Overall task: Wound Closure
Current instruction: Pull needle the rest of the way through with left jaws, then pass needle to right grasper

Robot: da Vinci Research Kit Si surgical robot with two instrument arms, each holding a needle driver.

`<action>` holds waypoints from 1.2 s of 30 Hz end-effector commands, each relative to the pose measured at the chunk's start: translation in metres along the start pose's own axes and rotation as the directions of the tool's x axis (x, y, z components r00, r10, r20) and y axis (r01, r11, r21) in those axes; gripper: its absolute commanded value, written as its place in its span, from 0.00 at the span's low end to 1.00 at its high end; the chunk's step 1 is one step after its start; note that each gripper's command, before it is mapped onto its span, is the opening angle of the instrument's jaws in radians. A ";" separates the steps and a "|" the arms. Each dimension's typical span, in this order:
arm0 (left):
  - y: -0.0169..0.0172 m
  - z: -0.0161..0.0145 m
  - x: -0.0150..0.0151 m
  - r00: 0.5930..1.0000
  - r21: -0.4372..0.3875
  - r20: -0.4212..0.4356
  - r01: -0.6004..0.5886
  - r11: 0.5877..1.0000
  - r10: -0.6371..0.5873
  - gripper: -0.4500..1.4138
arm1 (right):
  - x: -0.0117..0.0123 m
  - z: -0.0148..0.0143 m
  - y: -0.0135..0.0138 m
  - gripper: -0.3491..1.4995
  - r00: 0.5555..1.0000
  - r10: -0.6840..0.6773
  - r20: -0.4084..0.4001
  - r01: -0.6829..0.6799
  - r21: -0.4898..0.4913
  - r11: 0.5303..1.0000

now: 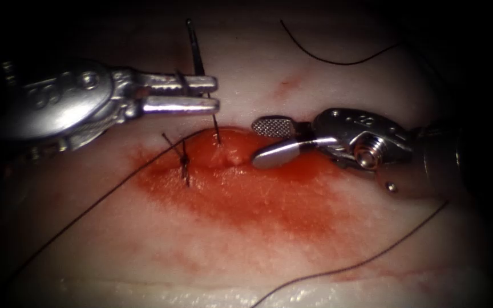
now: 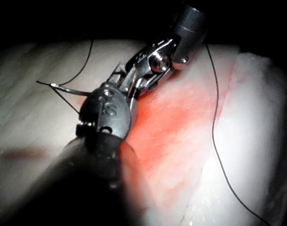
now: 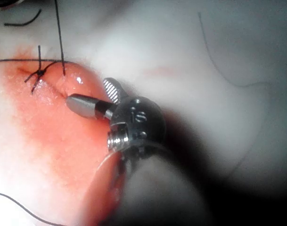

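Thread (image 1: 366, 259): dark, fine, limp; loose strands trail across near tissue (image 1: 201, 256). Judged light, prone to snag.
Red fluid (image 1: 269, 199): stains the tissue around cut; surface judged slippery, soft.
Knot (image 1: 185, 165): tied stitch at cut's left end, short tails upright.
Right hand (image 1: 266, 142): jaws apart, holds nothing, tips just right of raised wound edge.
Needle (image 1: 203, 85): thin, dark, stiff, sharp; stands upright, lower end clear of the tissue at cut's far lip. Best taken mid-body.
Left hand (image 1: 215, 95): jaws clamped on the needle near its lower end.
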 end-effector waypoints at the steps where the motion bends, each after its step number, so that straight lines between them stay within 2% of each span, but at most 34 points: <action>1: -0.0003 0.0006 -0.0002 1.000 0.006 0.000 -0.005 1.000 0.005 0.00 | -0.0003 0.0008 0.0002 0.46 1.000 0.000 -0.001 0.000 0.002 1.000; 7: 0.0000 0.0009 0.0000 1.000 0.029 0.011 -0.029 0.999 0.029 0.00 | -0.0003 0.0008 0.0001 0.45 1.000 0.006 -0.001 -0.006 0.002 1.000; 13: 0.0031 0.0026 -0.0031 0.996 0.052 0.026 -0.088 0.995 0.086 0.00 | 0.0002 0.0006 0.0000 0.42 0.994 0.113 0.002 -0.113 0.008 0.994; 15: 0.0042 0.0030 -0.0051 0.992 0.049 0.048 -0.115 0.992 0.113 0.00 | 0.0007 0.0002 -0.0004 0.57 0.990 0.140 0.010 -0.140 0.013 0.990; 17: 0.0048 0.0033 -0.0063 0.990 0.045 0.062 -0.131 0.990 0.128 0.00 | 0.0012 -0.0002 -0.0006 0.67 0.989 0.148 0.007 -0.148 0.019 0.989; 24: 0.0065 0.0042 -0.0101 0.979 0.042 0.098 -0.184 0.982 0.179 0.00 | 0.0034 -0.0015 -0.0019 0.86 0.973 0.231 -0.006 -0.230 0.043 0.972; 25: 0.0070 0.0045 -0.0110 0.966 0.033 0.113 -0.235 0.971 0.230 0.00 | 0.0036 -0.0016 -0.0024 0.89 0.966 0.259 -0.003 -0.259 0.046 0.965; 30: 0.0075 0.0054 -0.0124 0.926 0.026 0.156 -0.353 0.935 0.345 0.00 | 0.0039 -0.0017 -0.0031 0.90 0.952 0.308 0.003 -0.307 0.063 0.950; 36: 0.0073 0.0060 -0.0125 0.900 0.038 0.187 -0.406 0.913 0.393 0.00 | 0.0035 -0.0017 -0.0038 0.90 0.938 0.346 0.013 -0.346 0.089 0.934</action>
